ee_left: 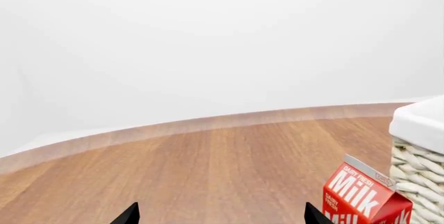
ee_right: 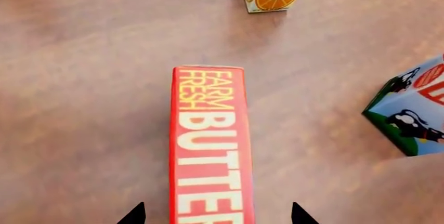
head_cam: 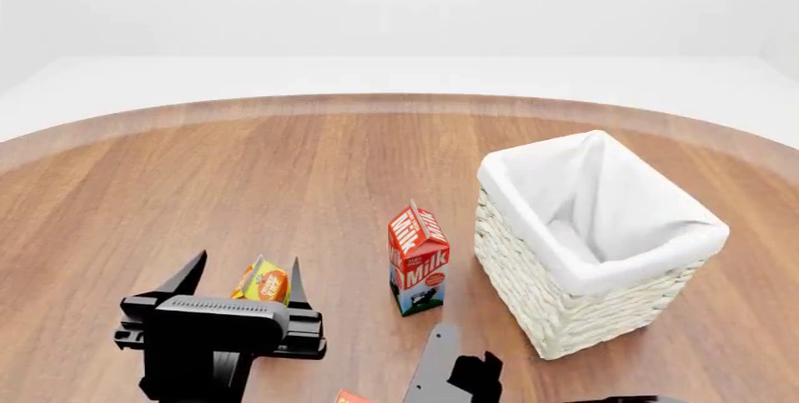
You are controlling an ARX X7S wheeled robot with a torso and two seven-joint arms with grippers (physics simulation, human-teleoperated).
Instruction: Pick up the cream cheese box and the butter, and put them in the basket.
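Cream-white woven wicker basket with white cloth liner standing near round wooden table's right edge, showing nothing inside; both items remaining.

Orange-red rectangular butter box lying near table's front edge, long axis running straight away from right gripper, lettering end pointing outward.

Right fingers spreading wide, straddling box, not touching.

Left gripper spreading, holding nothing.

Red object at right wrist view's corner possibly cream cheese box; too cropped to confirm.
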